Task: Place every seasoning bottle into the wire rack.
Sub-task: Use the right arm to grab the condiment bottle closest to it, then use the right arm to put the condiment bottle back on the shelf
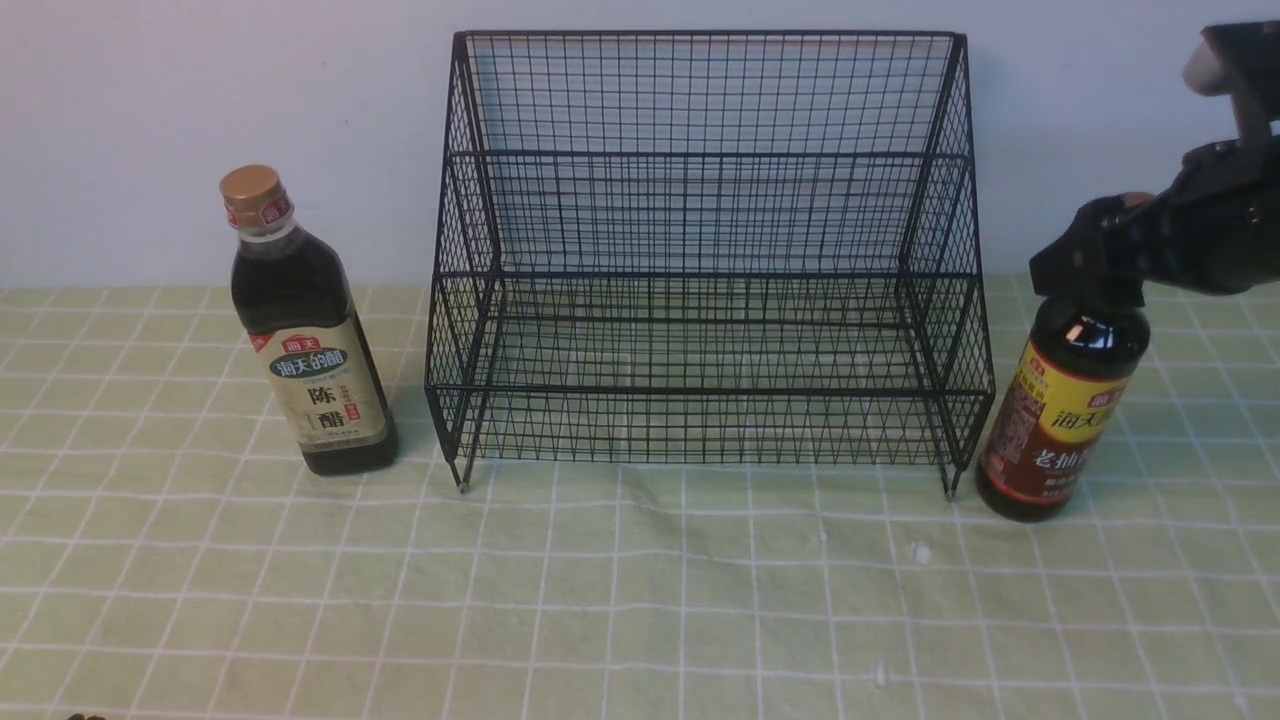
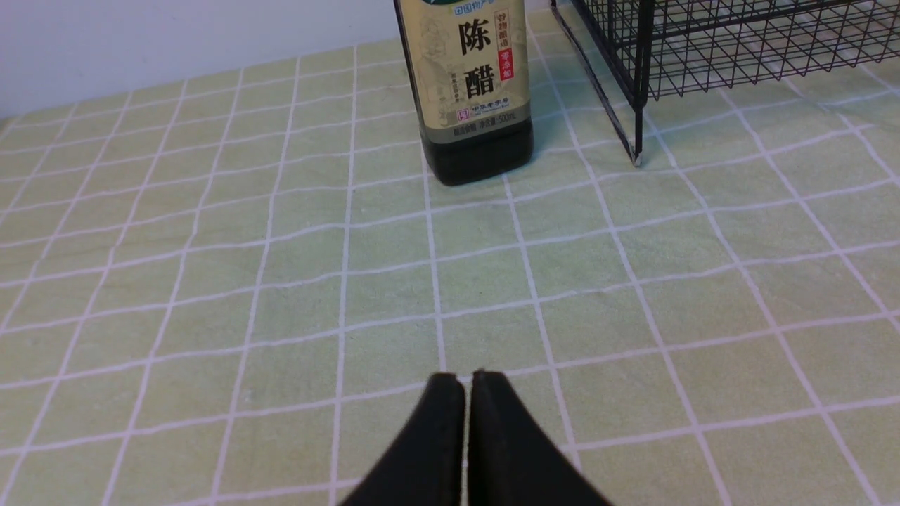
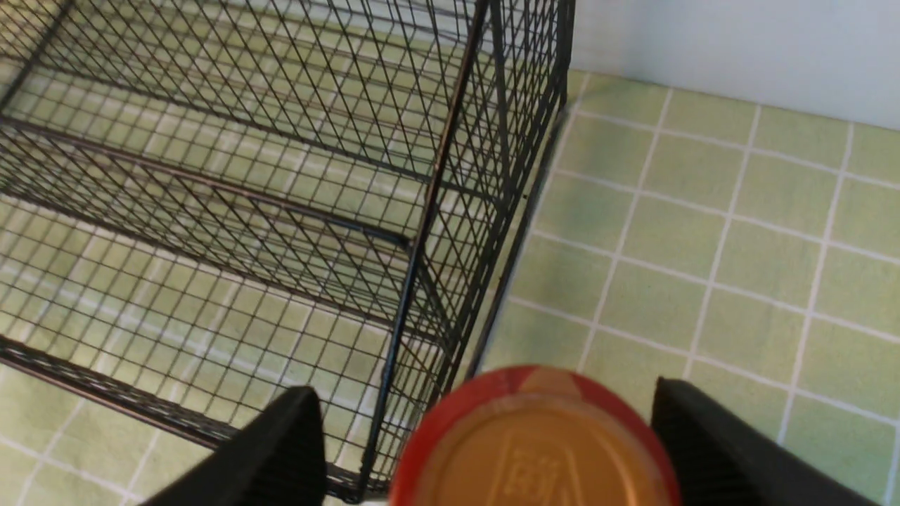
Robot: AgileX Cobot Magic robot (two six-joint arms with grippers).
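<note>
The squarish seasoning bottle (image 1: 310, 340) with a gold cap and beige label stands upright on the cloth left of the wire rack (image 1: 705, 270). In the left wrist view this bottle (image 2: 474, 91) stands ahead of my left gripper (image 2: 464, 379), which is shut on nothing, low over the cloth. The round seasoning bottle (image 1: 1065, 420) with a yellow-red label stands upright by the rack's right front foot. My right gripper (image 1: 1090, 265) is open around its neck, hiding it. Its red-rimmed cap (image 3: 538, 450) sits between the spread fingers of the right gripper (image 3: 485, 397), with a gap on the left side only.
A green checked cloth (image 1: 640, 600) covers the table, and a pale wall runs close behind the rack. The rack's shelves hold nothing. In the right wrist view the rack's side mesh (image 3: 492, 176) stands just beside the round bottle's cap.
</note>
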